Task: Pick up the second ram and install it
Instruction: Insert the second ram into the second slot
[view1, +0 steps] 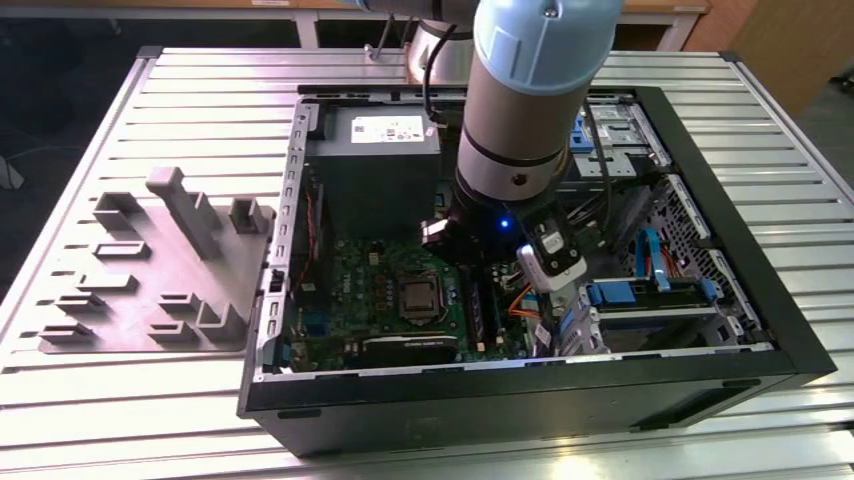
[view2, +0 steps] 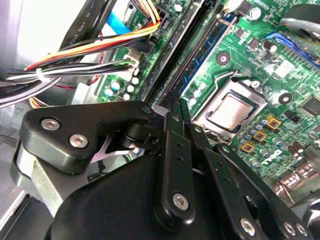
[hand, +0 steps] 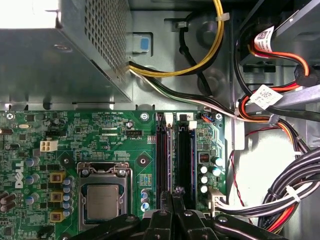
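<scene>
Exterior view, from left to right: on the slatted metal table (view1: 120, 420) we see a grey fixture plate (view1: 134, 335) at the left of the frame, carrying several grey upright blocks (view1: 180, 205) whose pockets hold nothing that we can make out. At centre lies an open black computer case (view1: 534, 395), on its side. In its upper part it holds a grey power-supply box (view1: 380, 170). Below that is the green motherboard (view1: 340, 290) with its square processor (view1: 420, 297). The arm (view1: 527, 110) descends from the top centre of the frame into the case, just right of the processor. At the right of the case sit blue drive brackets (view1: 621, 292). First wrist view, from left to right: the processor occupies the lower left of the frame and the power-supply box the upper left. At centre run the long black slot rails (hand: 161, 160). Between them we see the second ram (hand: 173, 155) edge-on, as a thin pale strip standing in the rails. The gripper (hand: 175, 192) at bottom centre is clenched, its fingers drawn together on the strip's near end. How far the strip is seated we cannot tell. At the right, bundled cables (hand: 280, 195) fill that side of the case. The second wrist view shows the fingertips (view2: 172, 122) meeting directly over the rails.
</scene>
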